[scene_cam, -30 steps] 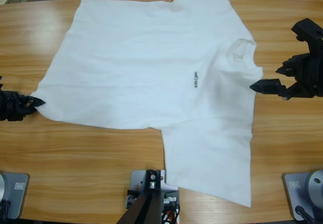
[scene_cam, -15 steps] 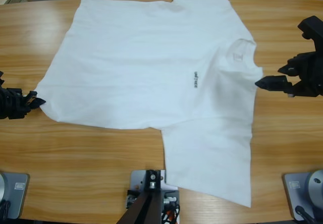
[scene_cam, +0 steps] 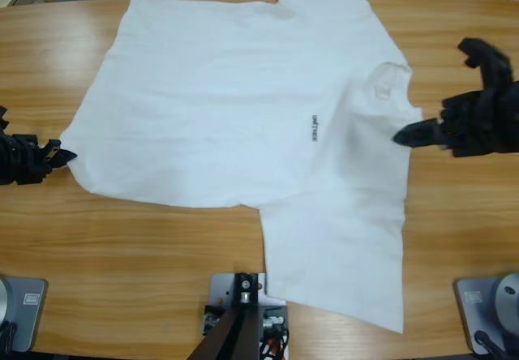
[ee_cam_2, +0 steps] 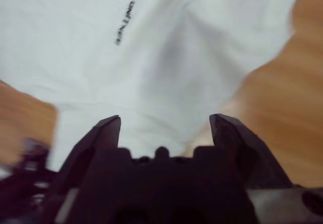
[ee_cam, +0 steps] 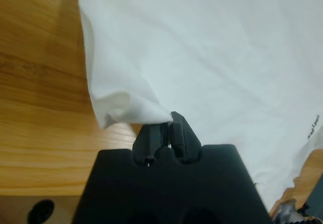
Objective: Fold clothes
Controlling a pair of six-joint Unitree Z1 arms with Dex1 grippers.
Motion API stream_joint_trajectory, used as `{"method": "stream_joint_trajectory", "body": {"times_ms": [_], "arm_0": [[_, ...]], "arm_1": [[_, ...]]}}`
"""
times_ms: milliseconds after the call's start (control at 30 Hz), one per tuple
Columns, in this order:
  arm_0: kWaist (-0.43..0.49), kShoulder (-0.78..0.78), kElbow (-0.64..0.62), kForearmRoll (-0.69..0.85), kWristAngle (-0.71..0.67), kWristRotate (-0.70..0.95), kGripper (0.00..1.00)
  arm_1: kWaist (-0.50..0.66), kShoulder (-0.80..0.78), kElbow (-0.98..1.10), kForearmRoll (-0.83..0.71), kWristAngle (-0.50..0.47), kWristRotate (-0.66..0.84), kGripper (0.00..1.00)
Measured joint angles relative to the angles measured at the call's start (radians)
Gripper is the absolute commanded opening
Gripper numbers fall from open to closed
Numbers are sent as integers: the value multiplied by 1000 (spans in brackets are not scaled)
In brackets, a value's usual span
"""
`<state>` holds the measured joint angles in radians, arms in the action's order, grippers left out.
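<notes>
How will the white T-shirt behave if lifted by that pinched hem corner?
Probably floppy: the T-shirt lies flat with soft wrinkles, and the corner bunches at the left end effector, so it should drape. Likely light. It may drag across the wooden table rather than slide rigidly.

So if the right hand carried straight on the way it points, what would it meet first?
Most likely the white T-shirt: the right hand, open, points at the cloth by the collar. Whether it already touches is unclear.
</notes>
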<state>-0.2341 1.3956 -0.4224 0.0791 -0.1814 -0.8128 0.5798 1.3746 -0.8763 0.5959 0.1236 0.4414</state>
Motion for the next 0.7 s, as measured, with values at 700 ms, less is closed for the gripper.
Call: {"method": "stream_joint_trajectory", "body": {"times_ms": [700], "arm_0": [[-1,4,0,-49,-29,34,0]], "arm_1": [[238,-106,428,-288,61,712,732]]}}
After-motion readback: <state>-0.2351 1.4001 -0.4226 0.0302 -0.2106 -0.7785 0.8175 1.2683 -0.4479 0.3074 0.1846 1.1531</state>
